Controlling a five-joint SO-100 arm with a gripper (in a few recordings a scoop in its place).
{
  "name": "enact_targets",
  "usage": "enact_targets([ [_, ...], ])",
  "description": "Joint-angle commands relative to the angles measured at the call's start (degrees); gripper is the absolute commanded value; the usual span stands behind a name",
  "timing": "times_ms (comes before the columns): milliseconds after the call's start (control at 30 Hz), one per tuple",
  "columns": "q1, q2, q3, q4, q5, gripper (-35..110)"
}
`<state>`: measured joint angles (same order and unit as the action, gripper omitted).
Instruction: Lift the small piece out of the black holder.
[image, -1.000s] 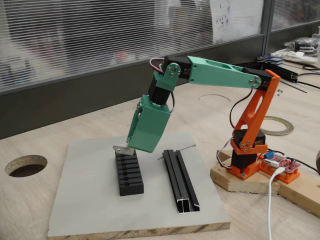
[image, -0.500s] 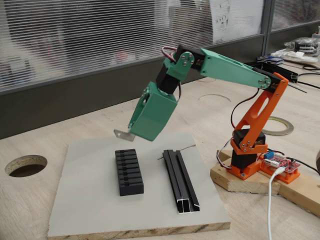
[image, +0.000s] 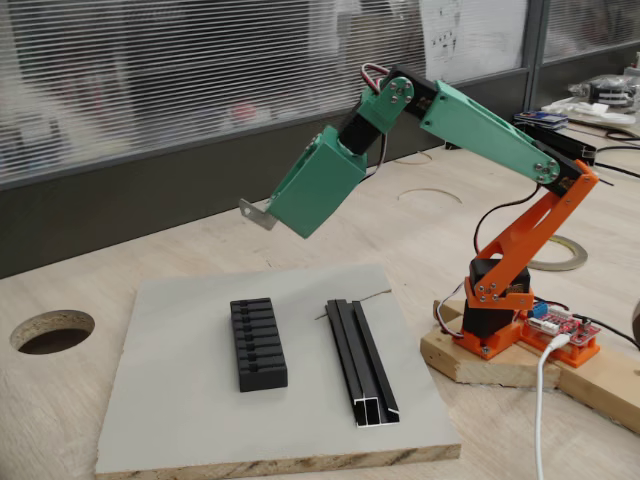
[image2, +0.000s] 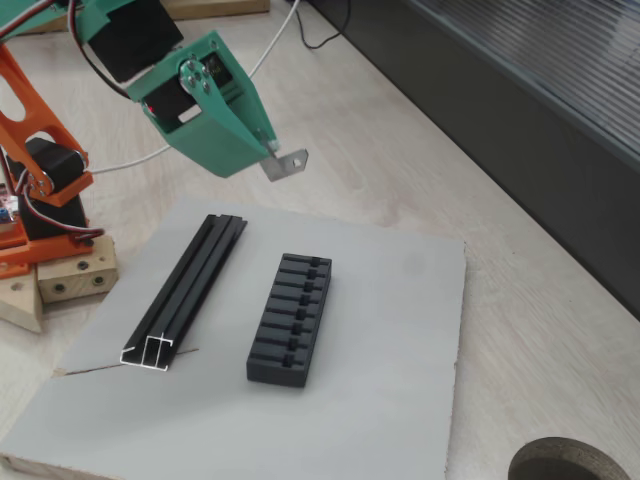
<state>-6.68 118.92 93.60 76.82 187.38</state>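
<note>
Grey board; pincer (image: 266, 216) grips tiny angled bracket (image: 256, 214).

Bench clutter

A long black rail (image: 361, 362) lies on the grey board (image: 180, 400), below the pincer; a tape ring (image: 556, 252) sits far right.

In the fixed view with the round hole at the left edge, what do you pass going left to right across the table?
Round hole → black holder → black channelled rail → orange arm base → red circuit board. The small piece, gripped in the pincer, hangs above the holder's column.
</note>
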Motion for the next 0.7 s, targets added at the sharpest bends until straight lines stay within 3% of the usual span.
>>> enact_targets([
  [0,0.4,2.3,-1.7,-0.8,-0.1,7],
  [267,2.7,1.3,-12.0,-0.7,-0.1,7],
  [667,4.6,2.0,-12.2,-0.1,0.0,6],
])
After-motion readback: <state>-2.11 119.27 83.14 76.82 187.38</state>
